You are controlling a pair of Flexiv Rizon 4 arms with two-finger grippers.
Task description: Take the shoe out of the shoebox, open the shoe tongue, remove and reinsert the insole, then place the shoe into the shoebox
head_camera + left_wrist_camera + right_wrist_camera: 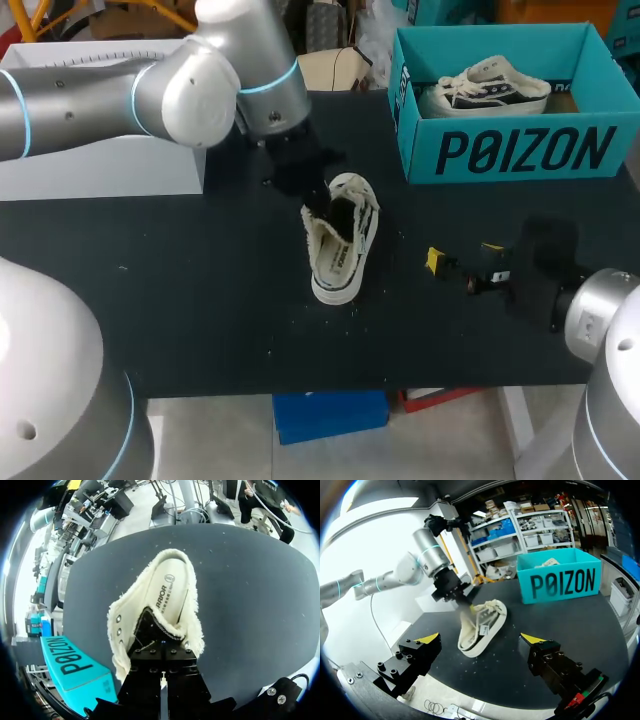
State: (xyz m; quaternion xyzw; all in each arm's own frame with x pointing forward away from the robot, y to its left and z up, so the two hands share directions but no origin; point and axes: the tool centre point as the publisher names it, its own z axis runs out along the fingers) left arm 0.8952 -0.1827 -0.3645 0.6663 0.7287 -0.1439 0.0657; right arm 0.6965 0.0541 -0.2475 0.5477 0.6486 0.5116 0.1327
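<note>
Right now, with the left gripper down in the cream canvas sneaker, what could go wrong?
Nothing braces the cream canvas sneaker on the black table: the right gripper is open and apart from it. A pull by the left gripper may drag or tip it.

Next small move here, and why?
Probably work on at the tongue with the left gripper, then open that gripper: the shoe lies on the table, the left gripper is at its tongue, and the right one stands apart.
</note>
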